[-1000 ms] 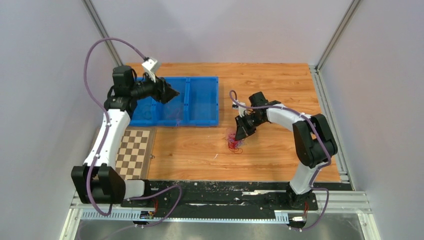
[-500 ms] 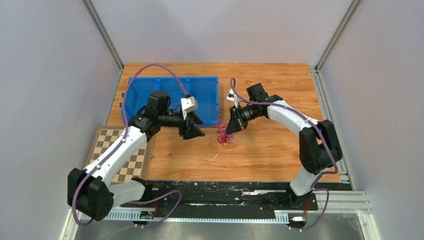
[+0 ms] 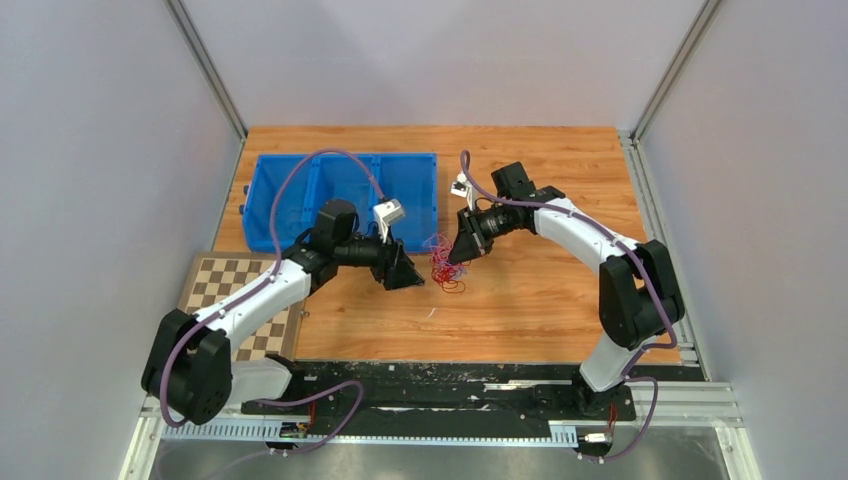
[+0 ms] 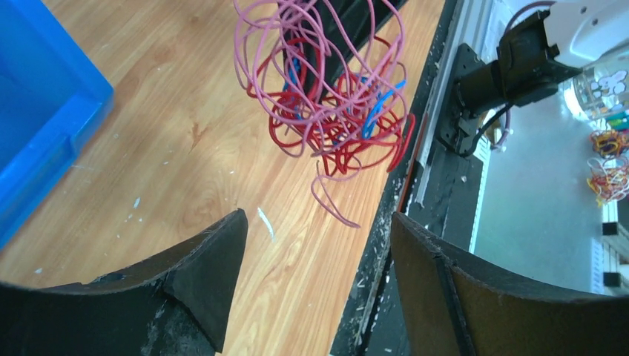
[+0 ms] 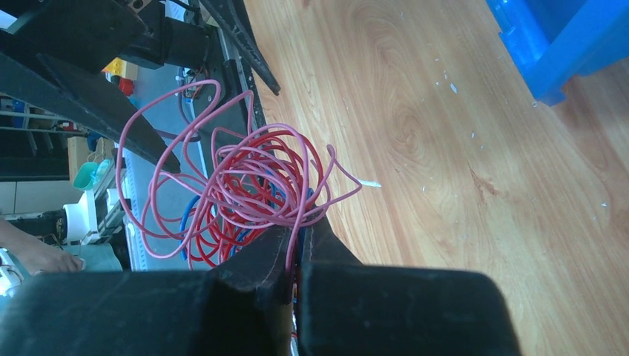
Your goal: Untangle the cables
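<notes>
A tangle of pink, red and blue cables [image 3: 442, 265] hangs above the wooden table, between the two arms. My right gripper [image 3: 462, 255] is shut on the cables and holds them up off the table; the right wrist view shows its jaws pinching pink strands of the cable tangle [image 5: 245, 189]. My left gripper [image 3: 415, 278] is open and empty, just left of the tangle. In the left wrist view the cable tangle [image 4: 326, 89] hangs ahead of the open left gripper [image 4: 319, 245], apart from both fingers.
A blue divided bin [image 3: 300, 190] stands at the back left of the table. A chessboard [image 3: 225, 285] lies at the left near edge, partly under the left arm. A black rail [image 3: 450, 385] runs along the table's front edge.
My left arm has swung from the blue bin down and right to the cable tangle. My right gripper has lifted the tangle off the table and moved it left and back.
</notes>
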`<state>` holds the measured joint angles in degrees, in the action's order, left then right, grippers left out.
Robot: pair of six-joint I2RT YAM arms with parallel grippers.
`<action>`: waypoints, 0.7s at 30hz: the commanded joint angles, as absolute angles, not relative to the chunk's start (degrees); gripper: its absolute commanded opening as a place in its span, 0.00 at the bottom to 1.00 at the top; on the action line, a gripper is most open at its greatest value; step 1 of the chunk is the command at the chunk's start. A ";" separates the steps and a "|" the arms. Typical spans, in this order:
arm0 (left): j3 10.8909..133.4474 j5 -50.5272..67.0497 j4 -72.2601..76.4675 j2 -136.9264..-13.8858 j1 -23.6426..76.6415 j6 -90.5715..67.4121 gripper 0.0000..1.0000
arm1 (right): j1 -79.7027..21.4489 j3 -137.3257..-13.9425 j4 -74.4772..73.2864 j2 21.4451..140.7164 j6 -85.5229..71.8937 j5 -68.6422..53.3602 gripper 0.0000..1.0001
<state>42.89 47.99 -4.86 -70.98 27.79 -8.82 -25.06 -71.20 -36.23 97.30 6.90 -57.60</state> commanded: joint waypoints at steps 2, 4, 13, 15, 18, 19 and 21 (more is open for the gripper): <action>42.77 44.87 1.78 -73.43 29.16 -16.25 0.78 | -25.07 -73.48 -34.63 94.81 5.48 -59.40 0.00; 42.72 43.91 1.79 -74.73 29.31 -16.76 0.76 | -25.09 -73.72 -34.57 94.57 5.41 -59.52 0.00; 46.70 46.28 -4.40 -75.79 29.37 -12.01 0.03 | -23.32 -73.27 -34.61 93.64 5.21 -58.40 0.00; 46.68 47.50 -6.17 -74.33 29.42 -10.09 0.00 | -21.26 -73.77 -34.61 93.89 4.90 -58.37 0.00; 46.45 49.06 -11.44 -70.84 29.37 -6.07 0.00 | -17.02 -74.53 -34.49 94.65 4.83 -57.14 0.00; 46.42 49.27 -12.71 -69.21 29.36 -3.65 0.00 | -15.37 -74.79 -34.48 94.93 4.83 -56.49 0.00; 46.52 49.75 -16.75 -66.59 29.40 0.05 0.00 | -11.67 -75.39 -34.28 95.96 4.48 -55.65 0.01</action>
